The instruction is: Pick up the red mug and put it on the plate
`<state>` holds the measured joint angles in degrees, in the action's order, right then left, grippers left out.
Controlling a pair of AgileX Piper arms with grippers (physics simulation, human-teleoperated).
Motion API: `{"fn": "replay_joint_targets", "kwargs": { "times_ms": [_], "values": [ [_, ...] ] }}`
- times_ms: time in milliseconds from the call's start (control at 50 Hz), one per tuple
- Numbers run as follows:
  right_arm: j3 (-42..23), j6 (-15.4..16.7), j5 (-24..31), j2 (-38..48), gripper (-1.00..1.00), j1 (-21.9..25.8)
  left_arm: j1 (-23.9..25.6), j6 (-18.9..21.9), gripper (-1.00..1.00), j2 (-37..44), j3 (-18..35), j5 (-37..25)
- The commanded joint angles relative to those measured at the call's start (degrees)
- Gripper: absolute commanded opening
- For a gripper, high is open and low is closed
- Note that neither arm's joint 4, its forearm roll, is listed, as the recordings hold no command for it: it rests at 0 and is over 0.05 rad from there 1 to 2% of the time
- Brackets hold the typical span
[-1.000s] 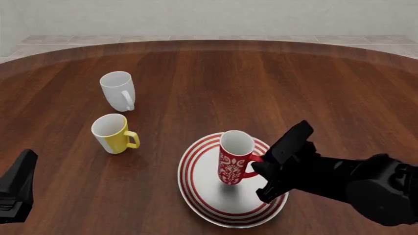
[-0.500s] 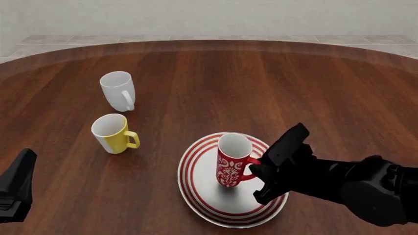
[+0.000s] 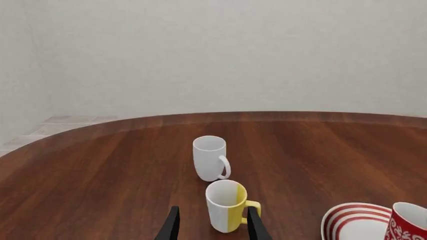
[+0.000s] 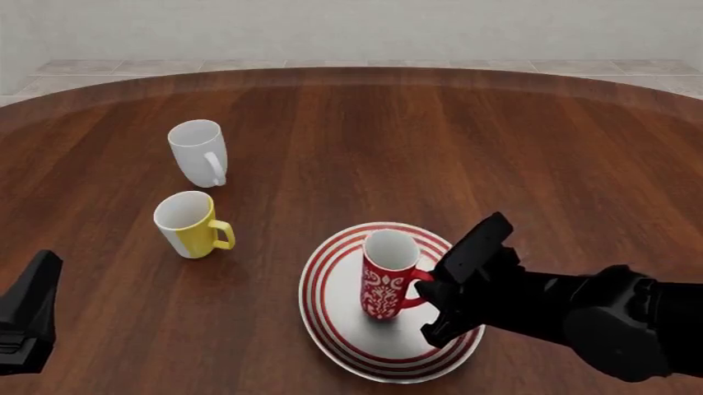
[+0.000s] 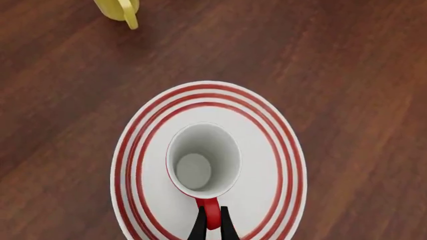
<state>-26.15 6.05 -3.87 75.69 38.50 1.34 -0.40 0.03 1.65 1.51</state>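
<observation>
While the round dark wooden table (image 4: 363, 123) spreads beyond our right pincer (image 5: 212, 226), we see the large white plate with concentric red rings (image 4: 325, 329) directly ahead of it, carrying the tall slim red mug with white floral pattern (image 4: 384, 288) upright near its middle. Our right pincer is closed narrowly on that mug's red handle (image 5: 210, 212). Our left pincer (image 3: 212, 227) is parted and holds nothing, the yellow-and-white mug (image 3: 227, 206) just ahead of it and the plain white mug (image 3: 210, 158) farther beyond.

Dark wooden table (image 4: 439, 140), bearing white mug (image 4: 199, 153), yellow mug (image 4: 189, 224), red-ringed plate (image 4: 329, 329)
</observation>
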Motion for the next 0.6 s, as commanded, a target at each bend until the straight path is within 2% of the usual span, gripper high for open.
{"fn": "replay_joint_targets", "kwargs": {
  "times_ms": [20,600],
  "values": [
    [-0.21,-0.42,-0.29,0.42,-1.0,0.15,-0.01,-0.08,1.0,0.0,-0.03,0.02],
    [-0.1,-0.85,-1.01,1.28,-1.0,0.64,0.0,-0.29,1.0,0.01,0.22,-0.23]
  ]
}}
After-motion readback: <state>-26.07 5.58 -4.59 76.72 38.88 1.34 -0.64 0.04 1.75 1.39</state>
